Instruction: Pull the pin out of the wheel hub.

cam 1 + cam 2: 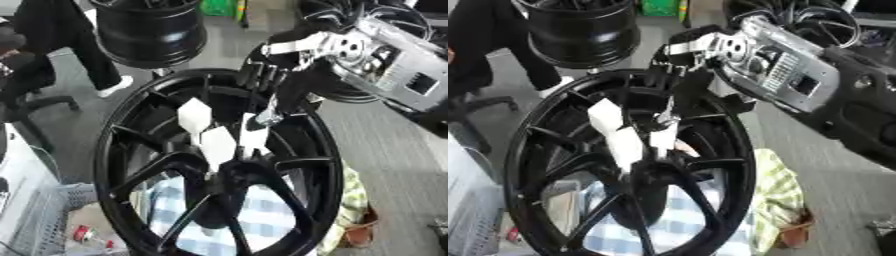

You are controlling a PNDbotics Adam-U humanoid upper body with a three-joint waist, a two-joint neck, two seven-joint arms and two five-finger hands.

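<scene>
A large black wheel hub [131, 150] stands upright in the middle, its spokes meeting at a dark centre [229, 175]. White blocks sit on the upper spokes. My right hand [262, 77] comes in from the upper right on a silver and black arm [385, 60]. Its dark fingers curl down over the hub's upper rim. Just below them the hand's own silver thumb reaches to a white block; it shows again as the thumb [665, 119] in the right eye view. My left hand is not visible.
Another black rim [149, 30] stands behind at the top left, and more wheels [350, 15] at the top right. A person in black sits at the left. A blue checked cloth [262, 220], a yellow-green cloth [354, 200] and a white basket [44, 215] lie below.
</scene>
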